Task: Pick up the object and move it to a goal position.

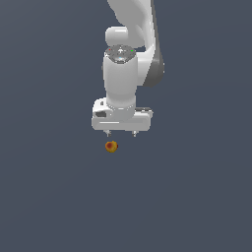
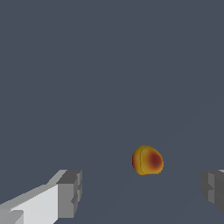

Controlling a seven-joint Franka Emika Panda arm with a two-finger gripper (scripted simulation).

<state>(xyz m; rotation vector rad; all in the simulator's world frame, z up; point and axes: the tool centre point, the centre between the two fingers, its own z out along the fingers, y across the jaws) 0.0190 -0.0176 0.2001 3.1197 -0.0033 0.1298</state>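
Note:
The object [image 1: 111,146] is a tiny yellow-orange ball with a red patch, lying on the dark grey floor. My white gripper [image 1: 121,133] hangs just above it, pointing down, with the ball a little toward the exterior view's left of its centre. Its two short fingers stand wide apart and hold nothing. In the wrist view the object [image 2: 147,160] lies beyond the line between the grey fingertips [image 2: 70,192], nearer the other fingertip [image 2: 213,189], and touches neither. The gripper [image 2: 142,190] is open.
Plain dark grey floor spreads all around the ball. The white arm [image 1: 129,49] rises behind the gripper toward the top of the exterior view. No other object shows.

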